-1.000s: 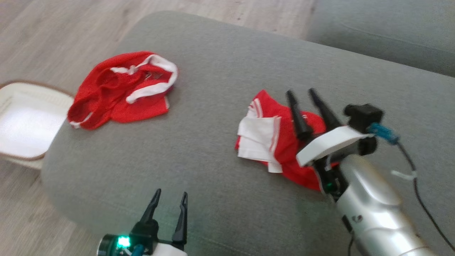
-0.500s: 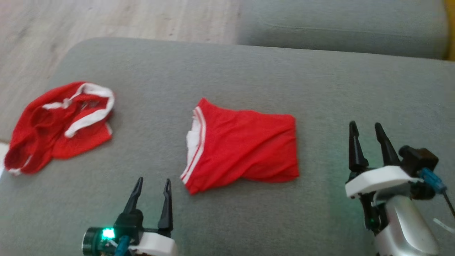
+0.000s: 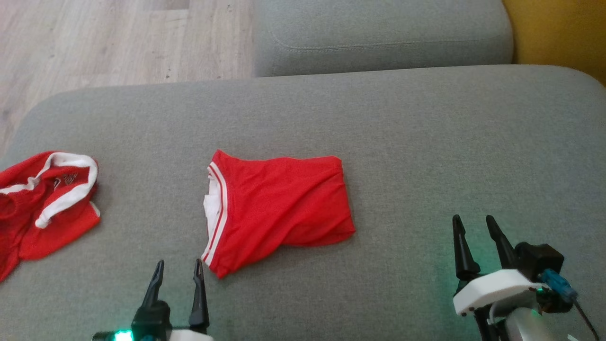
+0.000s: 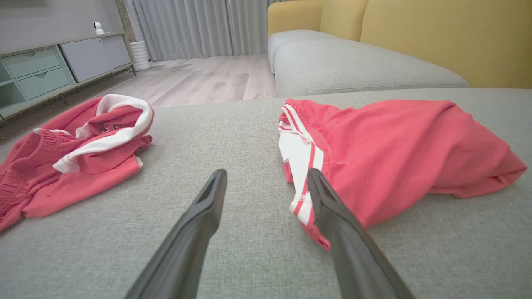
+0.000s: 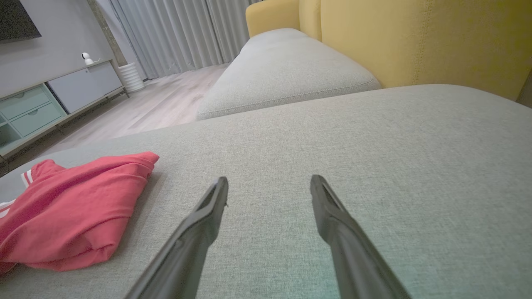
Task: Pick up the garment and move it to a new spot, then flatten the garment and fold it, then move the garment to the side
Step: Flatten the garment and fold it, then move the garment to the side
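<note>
Spreading across most of the head view, the grey sofa cushion (image 3: 426,142) carries everything else. Near its middle lies the folded red garment (image 3: 279,203), a flat, roughly rectangular packet with a few soft wrinkles on top. Well apart from it, a second red garment (image 3: 47,203) sits crumpled at the cushion's left edge.

Both grippers hang low at the near side, empty. The left gripper (image 3: 179,263) has its fingers spread, its tips just beside the packet's near left corner. The right gripper (image 3: 473,219), equally spread, stands well to the right of the cloth over bare cushion. A white-striped band (image 3: 217,213) runs along the packet's left edge.

The cloth looks thin, light and limp, so it would likely sag and lose its fold if lifted from one point. The fold appears done, which leaves the move to the side. A safer hold is probably a pinch through all layers at both ends: the left at the striped band, where the hem looks thicker, and the right at the opposite edge, lifting evenly. The woven cushion may drag on the bottom layer.
</note>
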Tool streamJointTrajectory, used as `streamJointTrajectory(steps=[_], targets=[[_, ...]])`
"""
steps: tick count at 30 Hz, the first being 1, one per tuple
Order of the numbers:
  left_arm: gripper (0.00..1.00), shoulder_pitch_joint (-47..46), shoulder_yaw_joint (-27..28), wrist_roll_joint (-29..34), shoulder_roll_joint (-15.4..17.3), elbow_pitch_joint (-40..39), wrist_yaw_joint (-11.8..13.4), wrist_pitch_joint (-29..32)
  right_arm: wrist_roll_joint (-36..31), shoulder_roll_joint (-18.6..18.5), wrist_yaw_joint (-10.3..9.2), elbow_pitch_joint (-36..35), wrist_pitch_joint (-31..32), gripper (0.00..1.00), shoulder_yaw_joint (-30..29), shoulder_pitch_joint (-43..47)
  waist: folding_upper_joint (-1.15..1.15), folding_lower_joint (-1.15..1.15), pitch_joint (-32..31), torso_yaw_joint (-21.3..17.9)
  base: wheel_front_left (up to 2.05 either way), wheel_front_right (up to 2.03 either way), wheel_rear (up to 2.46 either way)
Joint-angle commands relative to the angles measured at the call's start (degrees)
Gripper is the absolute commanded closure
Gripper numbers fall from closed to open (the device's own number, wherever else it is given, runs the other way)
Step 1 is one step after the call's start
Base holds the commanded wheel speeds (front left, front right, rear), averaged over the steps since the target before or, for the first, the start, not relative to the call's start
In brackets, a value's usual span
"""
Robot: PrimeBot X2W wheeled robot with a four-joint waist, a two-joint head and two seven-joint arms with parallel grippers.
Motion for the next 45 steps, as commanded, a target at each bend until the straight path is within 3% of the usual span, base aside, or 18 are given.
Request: streamJointTrajectory(steps=[1,8,20,27,37,41,42,43,44,45], targets=[[0.0,-1.34,2.4,0.11,0.19,-1.87,0.31,-0.37,0.19,-0.14,-0.03,-2.0,-0.62,0.0,1.56,-1.35,0.0,0.01,-0.09,-0.42,0.0,0.0,0.0],[0.0,-1.55,1.78,0.18,0.19,-1.92,-0.06,-0.37,0.66,-0.14,-0.03,-2.08,-0.62,0.0,2.12,-1.42,0.0,0.01,0.2,0.33,0.0,0.0,0.0],[0.0,-4.23,-3.34,-0.64,0.19,-1.7,-1.44,-0.37,6.13,-0.14,-0.03,2.48,-0.62,0.0,13.16,-11.04,0.0,0.01,5.18,9.53,0.0,0.0,0.0],[0.0,-5.4,-5.11,-1.03,0.19,-1.66,-1.62,-0.37,6.07,-0.14,-0.03,9.71,-0.62,0.0,13.52,-17.63,0.0,0.01,7.12,14.91,0.0,0.0,0.0],[0.0,-5.78,-5.88,-1.34,0.19,-2.05,-1.67,-0.37,5.19,-0.14,-0.03,16.58,-0.62,0.0,11.52,-18.65,0.0,0.01,8.1,16.3,0.0,0.0,0.0],[0.0,-6.42,-6.39,-1.33,0.19,-2.0,-1.88,-0.37,9.92,-0.14,-0.03,19.63,-0.62,0.0,15.23,-18.94,0.0,0.01,8.77,16.38,0.0,0.0,0.0],[0.0,-6.6,-6.47,-1.3,0.19,-2.01,-1.91,-0.37,11.73,-0.14,-0.03,20.16,-0.62,0.08,16.21,-19.04,0.0,0.01,8.87,16.33,0.0,0.0,0.0],[0.0,-6.74,-6.5,-1.27,0.19,-2.0,-1.92,-0.37,12.96,-0.14,-0.03,20.81,-0.62,0.8,17.06,-19.24,0.0,0.01,8.91,16.25,0.0,0.0,0.0],[0.0,-6.85,-6.49,-1.25,0.19,-1.98,-1.94,-0.37,14.14,-0.14,-0.03,20.98,-0.62,1.0,17.64,-19.48,0.0,0.01,8.88,16.14,0.0,0.0,0.0],[0.0,-6.91,-6.45,-1.2,0.19,-1.98,-1.97,-0.37,14.83,-0.14,-0.03,20.72,-0.62,1.0,17.6,-19.74,0.0,0.01,8.78,15.9,0.0,0.0,0.0]])
